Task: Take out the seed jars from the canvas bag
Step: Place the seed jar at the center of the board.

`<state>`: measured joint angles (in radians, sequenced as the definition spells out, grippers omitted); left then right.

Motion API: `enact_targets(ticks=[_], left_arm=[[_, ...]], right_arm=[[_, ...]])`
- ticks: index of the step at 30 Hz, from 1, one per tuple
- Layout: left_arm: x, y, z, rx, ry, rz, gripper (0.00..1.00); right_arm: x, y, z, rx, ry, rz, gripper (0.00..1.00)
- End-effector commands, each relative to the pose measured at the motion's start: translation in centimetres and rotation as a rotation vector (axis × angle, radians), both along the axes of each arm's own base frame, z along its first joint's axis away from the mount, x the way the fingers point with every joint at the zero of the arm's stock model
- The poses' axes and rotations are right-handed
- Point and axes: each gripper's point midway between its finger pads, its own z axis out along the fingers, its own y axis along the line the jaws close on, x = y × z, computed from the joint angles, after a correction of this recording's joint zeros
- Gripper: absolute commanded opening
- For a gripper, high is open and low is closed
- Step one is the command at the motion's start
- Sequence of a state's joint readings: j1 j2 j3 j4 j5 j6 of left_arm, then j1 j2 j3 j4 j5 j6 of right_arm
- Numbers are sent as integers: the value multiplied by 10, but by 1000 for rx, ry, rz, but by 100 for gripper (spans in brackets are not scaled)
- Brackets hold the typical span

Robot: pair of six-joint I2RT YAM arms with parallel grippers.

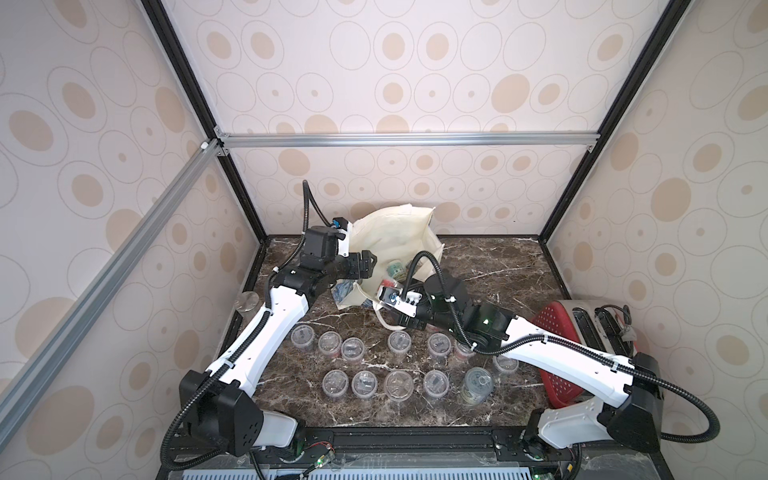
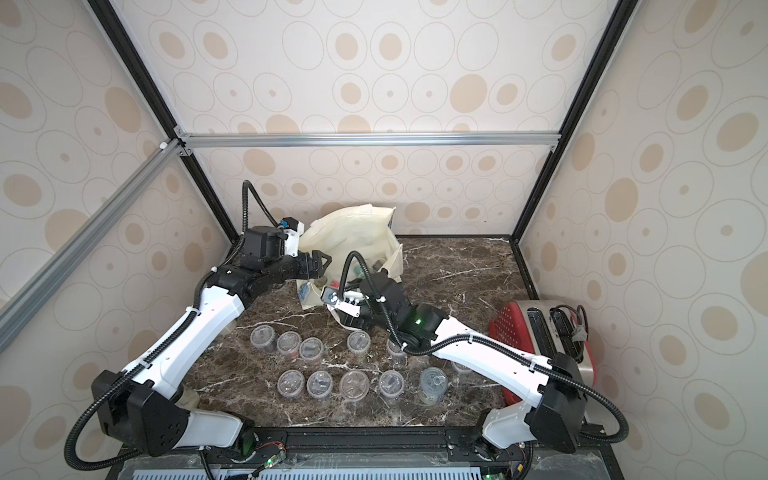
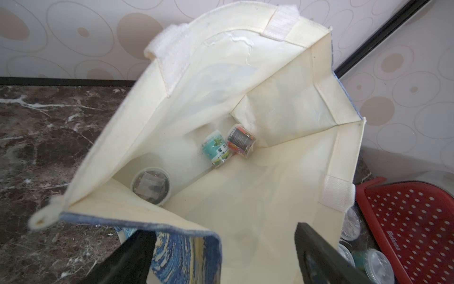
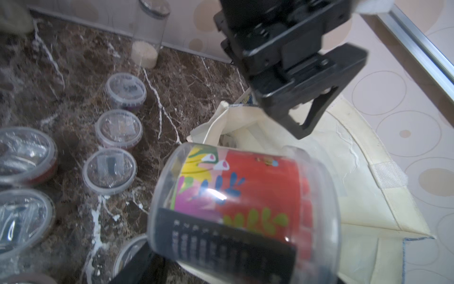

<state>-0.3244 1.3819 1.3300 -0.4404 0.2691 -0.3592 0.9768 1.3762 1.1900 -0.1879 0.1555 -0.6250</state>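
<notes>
Right end effector (image 4: 228, 265) grips red-labelled seed jar (image 4: 245, 196) at canvas bag (image 3: 270, 186)
Left end effector (image 3: 224, 233) open over its rim.

Dark marble desk (image 1: 490, 266): seed jars (image 1: 399, 384) in two rows at six o'clock, canvas bag (image 1: 395, 237) at twelve, red toaster (image 1: 557, 322) at three.
</notes>
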Motion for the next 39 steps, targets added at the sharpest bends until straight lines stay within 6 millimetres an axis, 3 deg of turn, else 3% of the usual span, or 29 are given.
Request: enact_targets(ticks=[1,4,11,15,18,24,29,33,39], left_arm=[[-18,-2,13,-29,0,-58,91],[-29,-2,11,-46,13,-70,90],[-68,-5,11,-61,22,-171,89],[-98,-17,12,-130,46,-282,98],[-121,-23,5,-182,78,-344,98],[-147,-25,-31,-249,180,-361,96],[-142,-19,-44,-263,180,-295,97],[-121,-10,-55,-256,200,-164,98],[-98,-13,-54,-304,187,-113,98]], right_arm=[[-19,-14,9,-121,-135,33,66],[-43,-15,1,-194,-171,81,66],[-68,-22,-28,-327,-287,147,65],[-67,-18,-30,-370,-406,142,66],[-63,-15,-31,-387,-481,139,66],[-65,-9,-48,-426,-528,164,67],[-70,2,-72,-454,-493,208,66],[-68,14,-91,-465,-437,211,66],[-63,31,-129,-529,-378,228,68]])
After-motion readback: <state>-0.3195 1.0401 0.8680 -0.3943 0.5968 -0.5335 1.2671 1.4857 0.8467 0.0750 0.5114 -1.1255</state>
